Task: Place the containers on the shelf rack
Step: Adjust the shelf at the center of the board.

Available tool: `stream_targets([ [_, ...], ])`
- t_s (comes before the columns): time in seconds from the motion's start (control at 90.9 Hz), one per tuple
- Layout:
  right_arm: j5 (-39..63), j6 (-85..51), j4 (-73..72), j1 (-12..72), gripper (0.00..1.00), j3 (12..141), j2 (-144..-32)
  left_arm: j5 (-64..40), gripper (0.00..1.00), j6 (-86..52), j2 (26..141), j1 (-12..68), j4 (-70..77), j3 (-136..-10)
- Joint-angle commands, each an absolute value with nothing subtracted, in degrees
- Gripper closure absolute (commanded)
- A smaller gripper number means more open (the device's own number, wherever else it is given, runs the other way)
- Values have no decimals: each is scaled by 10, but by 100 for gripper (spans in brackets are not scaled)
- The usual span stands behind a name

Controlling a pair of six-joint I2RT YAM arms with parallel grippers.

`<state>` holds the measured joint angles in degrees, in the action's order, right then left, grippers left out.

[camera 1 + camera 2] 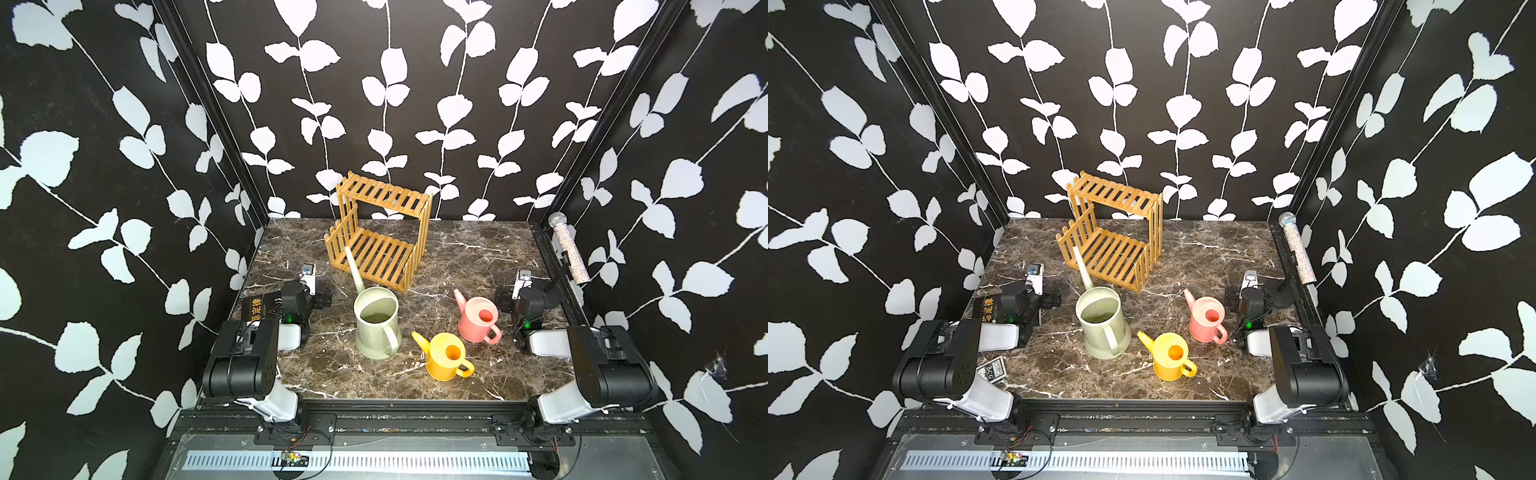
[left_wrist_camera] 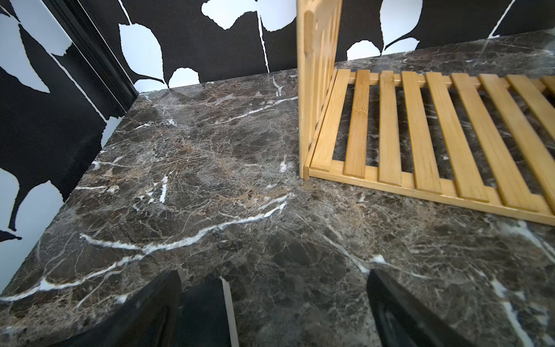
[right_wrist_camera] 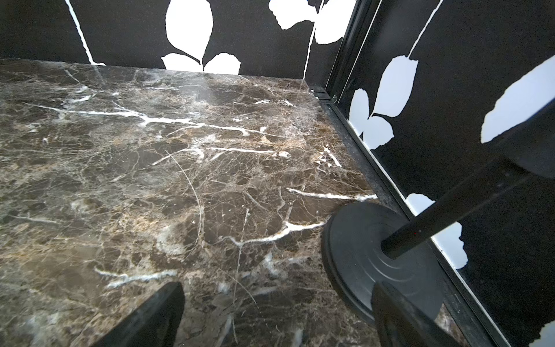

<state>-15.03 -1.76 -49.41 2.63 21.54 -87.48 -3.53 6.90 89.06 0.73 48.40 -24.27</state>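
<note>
Left gripper (image 2: 273, 285) and right gripper (image 3: 279, 288) gape wide, empty, at table (image 1: 457, 257) sides. Yellow can (image 1: 445, 357) in front, pink can (image 1: 478, 320) beside it, green can (image 1: 376, 322) just before rack (image 1: 380, 232); all three on table.

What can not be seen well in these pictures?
- Book: top view, left arm covers most of it; title too small.
- Small box: top view, same arm hides one end; print blurred.
- Rack: left wrist view, upper tier cut off by the edge.
- Green can: top views, contents unclear in shadow.
</note>
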Motion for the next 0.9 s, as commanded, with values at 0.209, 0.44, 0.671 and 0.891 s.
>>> stream_targets([
  [0.209,-158,-22,-506,27,2,218,-873,-30,2,70,895,11,514,-234],
  [0.44,-158,-23,-506,27,1,217,-873,-29,1,69,899,11,528,-233],
  [0.671,-158,-22,-508,27,2,216,-871,-25,1,69,887,12,499,-236],
  [0.891,-185,-33,-344,27,1,275,-799,-40,2,82,854,13,291,-339],
])
